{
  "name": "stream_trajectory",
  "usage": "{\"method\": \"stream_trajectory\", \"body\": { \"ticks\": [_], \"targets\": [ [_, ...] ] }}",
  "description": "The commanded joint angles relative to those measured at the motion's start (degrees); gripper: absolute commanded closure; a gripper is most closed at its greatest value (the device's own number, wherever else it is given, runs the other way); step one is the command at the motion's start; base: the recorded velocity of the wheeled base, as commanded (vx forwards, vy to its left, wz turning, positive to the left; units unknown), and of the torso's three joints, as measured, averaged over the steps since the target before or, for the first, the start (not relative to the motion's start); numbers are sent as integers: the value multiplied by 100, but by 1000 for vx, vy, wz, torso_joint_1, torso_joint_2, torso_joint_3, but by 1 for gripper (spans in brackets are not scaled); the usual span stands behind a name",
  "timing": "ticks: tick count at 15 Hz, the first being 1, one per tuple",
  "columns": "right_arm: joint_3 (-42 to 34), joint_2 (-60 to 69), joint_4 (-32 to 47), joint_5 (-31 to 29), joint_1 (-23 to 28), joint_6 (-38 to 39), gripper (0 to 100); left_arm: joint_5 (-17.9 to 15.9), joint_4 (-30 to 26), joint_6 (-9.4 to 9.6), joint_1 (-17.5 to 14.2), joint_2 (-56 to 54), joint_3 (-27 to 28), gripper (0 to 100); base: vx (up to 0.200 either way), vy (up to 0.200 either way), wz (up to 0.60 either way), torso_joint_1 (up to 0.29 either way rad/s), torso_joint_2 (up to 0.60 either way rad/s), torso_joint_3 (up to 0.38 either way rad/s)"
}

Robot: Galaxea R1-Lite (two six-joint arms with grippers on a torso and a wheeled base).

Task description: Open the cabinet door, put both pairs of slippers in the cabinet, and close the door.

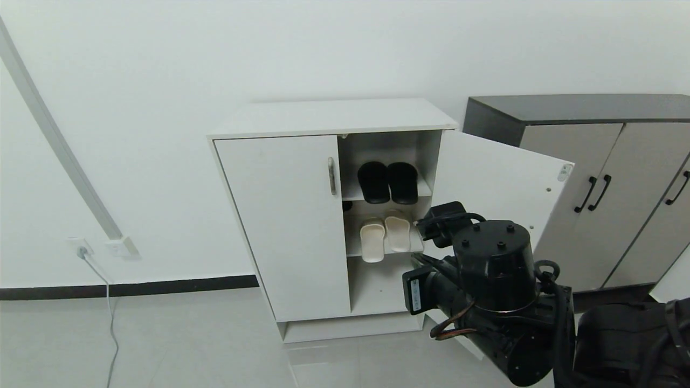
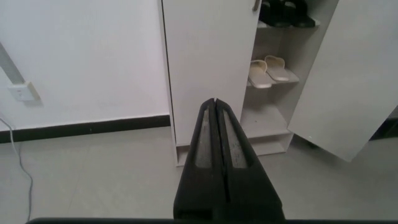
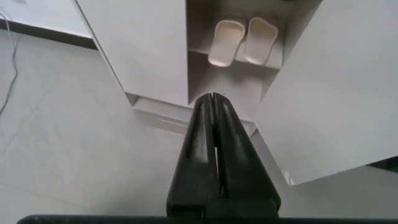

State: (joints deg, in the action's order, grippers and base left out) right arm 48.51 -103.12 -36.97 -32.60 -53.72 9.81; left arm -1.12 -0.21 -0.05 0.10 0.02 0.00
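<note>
**Both pairs in, door hanging open**

We've got the white cabinet [image 1: 334,116] with its right door [image 1: 496,183] swung wide; black slippers [image 1: 387,183] sit high inside it, cream slippers [image 1: 384,236] one level lower; left gripper [image 2: 214,101] and right gripper [image 3: 213,96] both hover out front of it, fingers pressed together.

right arm [image 1: 496,280], before the cabinet [image 1: 280,215]: glossy black, drum-shaped joint cap dotted with small screws | side block: black, white label | cables: brown and black loops under the drum | left gripper [image 2: 214,102], right gripper [image 3: 212,96]: long black tapered fingers, greyish recessed faces
</note>
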Motion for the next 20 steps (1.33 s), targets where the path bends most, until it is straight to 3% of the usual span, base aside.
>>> {"method": "stream_trajectory", "body": {
  "ticks": [1, 16, 20],
  "targets": [
    [-17, -6, -3, -1, -7, 3, 100, -2, 3, -4, -1, 6, 0, 100, 0, 0, 0, 144, -481, -325],
    [-210, 46, -29, -10, 2, -50, 100, -2, 3, 5, -1, 6, 0, 100, 0, 0, 0, 206, -524, -315],
    [-254, 29, -108, 52, 11, -76, 100, -2, 3, -4, -1, 6, 0, 100, 0, 0, 0, 72, -148, -86]
  ]
}}
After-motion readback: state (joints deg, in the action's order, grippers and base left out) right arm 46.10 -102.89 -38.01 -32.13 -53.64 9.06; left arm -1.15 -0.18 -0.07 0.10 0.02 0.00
